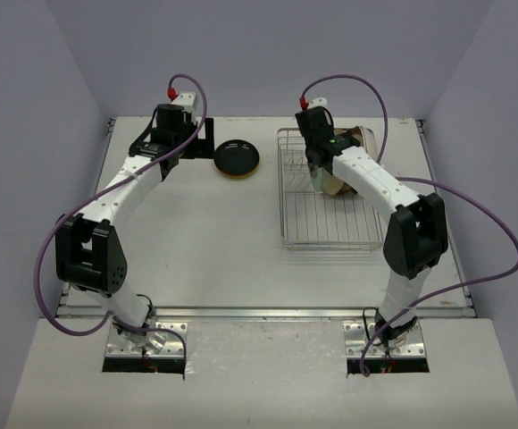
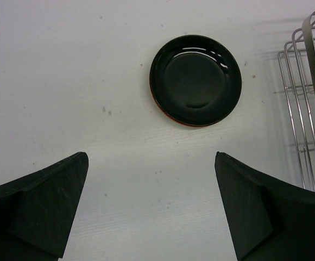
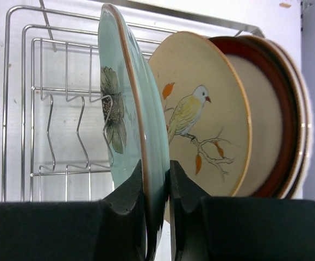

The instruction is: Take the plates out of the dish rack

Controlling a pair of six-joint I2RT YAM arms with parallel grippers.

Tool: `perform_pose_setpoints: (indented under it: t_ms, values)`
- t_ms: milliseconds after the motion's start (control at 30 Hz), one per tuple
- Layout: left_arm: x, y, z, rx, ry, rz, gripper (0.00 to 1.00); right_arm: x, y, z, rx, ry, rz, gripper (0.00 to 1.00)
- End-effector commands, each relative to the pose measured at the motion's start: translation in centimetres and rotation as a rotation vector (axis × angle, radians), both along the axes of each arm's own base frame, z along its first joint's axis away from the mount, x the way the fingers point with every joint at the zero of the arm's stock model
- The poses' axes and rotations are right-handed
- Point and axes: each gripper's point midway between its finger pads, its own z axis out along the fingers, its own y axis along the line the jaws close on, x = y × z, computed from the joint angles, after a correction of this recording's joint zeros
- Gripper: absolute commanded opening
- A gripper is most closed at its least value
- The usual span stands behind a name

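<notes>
In the right wrist view, the right gripper (image 3: 156, 182) is closed tight on the lower edge of a pale teal plate (image 3: 126, 109), one dark finger (image 3: 126, 190) on each face. The plate stands upright on edge, a grey flower printed on its left face. Just behind it, toward the right of the frame, a cream plate (image 3: 201, 117) with a yellow bird on a branch leans in the dish rack (image 3: 54, 109). A brown-rimmed plate (image 3: 266, 119) comes next, and a white plate (image 3: 304, 103) is stacked against it. The rack's slots at the left of that frame hold nothing.

In the top view the rack sits on the right half of the white table (image 1: 214, 250), with these plates bunched at its far end. A black plate (image 1: 237, 159) lies flat just left of the rack, a thin orange edge showing under its rim. The left gripper (image 2: 151, 157) hangs above the table near that plate, spread wide and gripping nothing.
</notes>
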Motion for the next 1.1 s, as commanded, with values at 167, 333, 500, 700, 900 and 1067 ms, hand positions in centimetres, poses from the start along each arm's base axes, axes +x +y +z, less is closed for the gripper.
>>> perform_pose_setpoints:
  t_ms: [167, 333, 500, 700, 900, 1067]
  values:
    - [-0.7, -0.8, 6.0, -0.075, -0.137, -0.036, 1.00, 0.5, 0.3, 16.7, 0.131, -0.442, 0.020, 0.00]
    - [-1.7, -2.9, 8.4, -0.238, -0.176, -0.161, 1.00, -1.4, 1.0, 19.3, 0.232, -0.500, 0.093, 0.00]
    - [-3.9, -5.8, 12.0, -0.441, -0.240, -0.370, 0.96, -3.4, 3.7, 19.6, 0.384, -0.460, 0.238, 0.00]
    - [-5.8, -8.9, 12.3, -0.589, -0.170, -0.548, 0.82, -6.5, 10.7, 17.7, 0.639, -0.257, 0.528, 0.00]
    - [-7.3, -10.7, 10.9, -0.669, -0.071, -0.659, 0.77, -8.7, 14.9, 16.5, 0.803, -0.101, 0.698, 0.00]
    - [-7.4, -10.8, 9.0, -0.669, -0.016, -0.655, 0.70, -9.7, 16.1, 16.5, 0.867, -0.050, 0.754, 0.00]
